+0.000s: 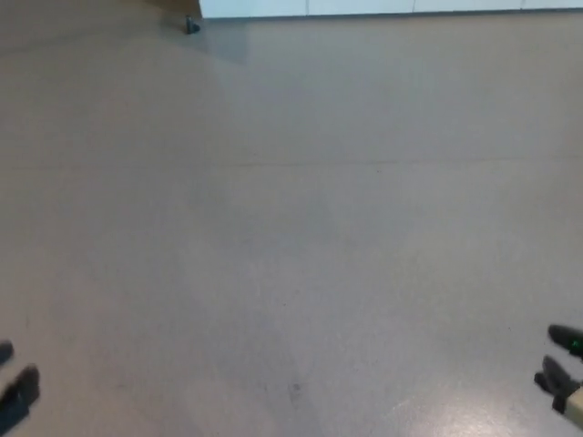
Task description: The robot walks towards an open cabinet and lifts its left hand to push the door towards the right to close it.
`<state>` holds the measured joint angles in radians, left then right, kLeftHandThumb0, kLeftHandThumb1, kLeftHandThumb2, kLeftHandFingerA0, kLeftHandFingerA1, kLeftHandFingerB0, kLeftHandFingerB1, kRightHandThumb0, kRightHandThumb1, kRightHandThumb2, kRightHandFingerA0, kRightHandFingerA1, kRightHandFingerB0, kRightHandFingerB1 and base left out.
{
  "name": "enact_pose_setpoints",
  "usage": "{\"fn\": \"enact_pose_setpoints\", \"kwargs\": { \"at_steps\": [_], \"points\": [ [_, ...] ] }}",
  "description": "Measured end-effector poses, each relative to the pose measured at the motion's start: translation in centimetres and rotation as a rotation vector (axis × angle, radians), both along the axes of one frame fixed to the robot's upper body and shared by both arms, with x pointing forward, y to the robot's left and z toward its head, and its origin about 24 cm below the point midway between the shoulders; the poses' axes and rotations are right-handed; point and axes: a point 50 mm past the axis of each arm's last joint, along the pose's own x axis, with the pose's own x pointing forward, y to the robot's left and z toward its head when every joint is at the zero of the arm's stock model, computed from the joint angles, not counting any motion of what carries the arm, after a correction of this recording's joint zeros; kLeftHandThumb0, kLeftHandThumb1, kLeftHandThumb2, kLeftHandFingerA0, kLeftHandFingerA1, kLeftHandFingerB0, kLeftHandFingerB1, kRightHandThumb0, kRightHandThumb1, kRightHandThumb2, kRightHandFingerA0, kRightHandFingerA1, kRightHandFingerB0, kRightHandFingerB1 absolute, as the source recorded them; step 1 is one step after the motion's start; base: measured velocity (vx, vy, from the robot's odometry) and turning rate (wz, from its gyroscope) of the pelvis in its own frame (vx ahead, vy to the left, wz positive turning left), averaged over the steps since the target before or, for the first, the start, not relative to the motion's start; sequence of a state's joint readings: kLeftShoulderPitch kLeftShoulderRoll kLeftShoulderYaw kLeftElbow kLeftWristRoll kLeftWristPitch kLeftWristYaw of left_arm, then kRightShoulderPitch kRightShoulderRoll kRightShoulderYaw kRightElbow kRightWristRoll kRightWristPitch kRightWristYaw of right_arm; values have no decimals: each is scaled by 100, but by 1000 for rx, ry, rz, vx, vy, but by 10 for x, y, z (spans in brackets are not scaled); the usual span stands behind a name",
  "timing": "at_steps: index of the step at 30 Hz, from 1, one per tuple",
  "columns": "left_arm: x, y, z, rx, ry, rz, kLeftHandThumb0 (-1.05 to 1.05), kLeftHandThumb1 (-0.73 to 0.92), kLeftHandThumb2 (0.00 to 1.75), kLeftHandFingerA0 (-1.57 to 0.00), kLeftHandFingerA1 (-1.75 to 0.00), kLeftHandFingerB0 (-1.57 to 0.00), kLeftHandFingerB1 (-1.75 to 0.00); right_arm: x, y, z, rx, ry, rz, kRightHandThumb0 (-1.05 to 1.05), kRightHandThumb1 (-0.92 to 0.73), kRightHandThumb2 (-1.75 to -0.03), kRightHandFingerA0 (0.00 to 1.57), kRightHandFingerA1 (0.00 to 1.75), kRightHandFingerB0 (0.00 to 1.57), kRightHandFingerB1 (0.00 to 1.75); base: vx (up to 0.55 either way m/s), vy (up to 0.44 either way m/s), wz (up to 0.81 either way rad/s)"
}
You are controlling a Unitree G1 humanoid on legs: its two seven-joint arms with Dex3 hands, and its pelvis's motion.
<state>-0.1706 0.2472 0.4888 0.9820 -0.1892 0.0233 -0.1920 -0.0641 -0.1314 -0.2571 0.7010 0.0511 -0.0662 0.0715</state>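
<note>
- The white cabinet [383,7] is far away, at the very top of the picture. Only its bottom edge shows, so its door cannot be made out.
- A small dark thing [192,25] sits on the floor just beside the cabinet's left corner.
- The smooth brown floor [291,237] fills almost everything, with a thin line running across it.
- The left hand [16,387] peeks in at the bottom left corner. It holds nothing, and its black fingers are apart.
- The right hand [565,369] peeks in at the bottom right corner. It holds nothing, and its fingers are apart too.
</note>
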Motion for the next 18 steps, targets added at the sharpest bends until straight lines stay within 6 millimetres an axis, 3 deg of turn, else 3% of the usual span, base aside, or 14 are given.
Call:
{"fn": "enact_pose_setpoints", "kwargs": {
  "at_steps": [6, 13, 18],
  "points": [
    [-2, 8, 2, -67, -54, 51, -26, 58, 58, -48, -50, -39, -39, 3, -6, 6, 37, -62, -41, -25, -73, -61, 52, 57, 37, 44, 130, 137, -11],
    [-2, 15, 7, -67, -85, 57, -27, 59, 57, -50, -49, -40, -39, 5, 2, 4, 81, -79, -36, -26, -74, -61, 55, 57, 38, 44, 231, 228, 5],
    [-3, 14, 7, -76, -93, 61, -29, 58, 57, -52, -50, -44, -41, 7, 4, 5, 86, -91, -27, -24, -75, -62, 56, 59, 39, 44, 227, 12, 8]
  ]
}}
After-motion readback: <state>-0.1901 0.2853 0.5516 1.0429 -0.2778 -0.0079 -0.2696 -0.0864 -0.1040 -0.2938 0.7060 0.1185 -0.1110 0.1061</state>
